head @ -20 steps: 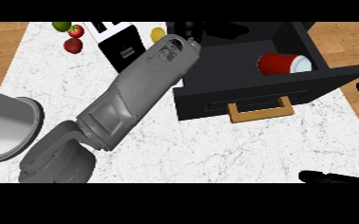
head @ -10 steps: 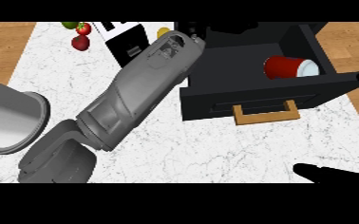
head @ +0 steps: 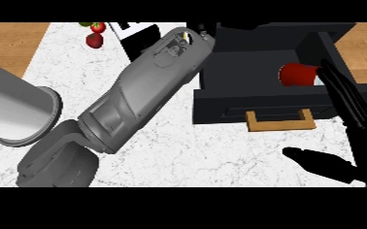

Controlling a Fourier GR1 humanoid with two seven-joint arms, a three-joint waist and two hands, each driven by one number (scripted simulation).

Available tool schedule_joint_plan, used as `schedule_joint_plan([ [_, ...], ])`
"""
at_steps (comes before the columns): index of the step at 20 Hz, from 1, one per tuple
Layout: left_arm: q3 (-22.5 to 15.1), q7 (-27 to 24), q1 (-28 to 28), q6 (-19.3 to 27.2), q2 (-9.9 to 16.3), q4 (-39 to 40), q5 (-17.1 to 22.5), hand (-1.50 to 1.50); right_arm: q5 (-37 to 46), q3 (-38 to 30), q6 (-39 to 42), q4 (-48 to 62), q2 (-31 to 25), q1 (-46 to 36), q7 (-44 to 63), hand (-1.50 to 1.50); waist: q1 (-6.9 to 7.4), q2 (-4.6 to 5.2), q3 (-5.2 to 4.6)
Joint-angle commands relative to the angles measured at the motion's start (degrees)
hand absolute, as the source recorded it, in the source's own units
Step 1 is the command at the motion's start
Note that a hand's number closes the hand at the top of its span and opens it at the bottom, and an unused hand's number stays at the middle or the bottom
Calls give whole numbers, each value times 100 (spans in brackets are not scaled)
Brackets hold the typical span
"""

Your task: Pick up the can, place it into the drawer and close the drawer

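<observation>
The right hand [head: 342, 107] shows along the right edge of the frame as long black fingers [head: 337, 85] running straight down from beside the can, with the thumb [head: 319, 162] lying separately at the lower right over the counter. The fingers look straight and spread, released, with nothing curled inside them; their upper ends lie just beside or across the can's right side, and whether they touch it cannot be told.

The left forearm [head: 143, 94] crosses the middle of the frame as a big grey body, rising from the lower left to the top centre. The left hand [head: 215, 28] is mostly hidden at its far end, only a dark shape at the top edge near the drawer's back corner, so whether that hand is released or clenched cannot be told.

The can [head: 297, 74], red with a pale end, lies on its side inside the open drawer [head: 243, 106], in the right part of its dark interior, right of centre in the frame. The drawer is black, pulled out, with a wooden handle [head: 279, 121] on its front, facing the lower edge of the frame.

The white marbled counter [head: 208, 155] fills the lower centre. At the left edge stands a grey metal pot [head: 25, 109]. At the upper left lie red round fruits beside a dark box [head: 136, 41], partly hidden by the forearm.
</observation>
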Motion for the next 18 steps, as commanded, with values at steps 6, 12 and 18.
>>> schedule_joint_plan([
  [6, 121, 469, -118, -172, 295, -209, -151, -150, 1939, 829, -650, 1476, 98, -436, 165, -150, 253, -65, -2],
  [12, -125, 1057, 330, 198, 582, -1135, -466, -150, 2095, 498, -1985, 3028, 489, -739, -363, -150, 374, -109, 2],
  [18, -238, 1718, 506, 62, 1196, -1918, -642, -150, 2449, 398, -2633, 4440, 738, -1390, -450, -150, 440, -92, 4],
])
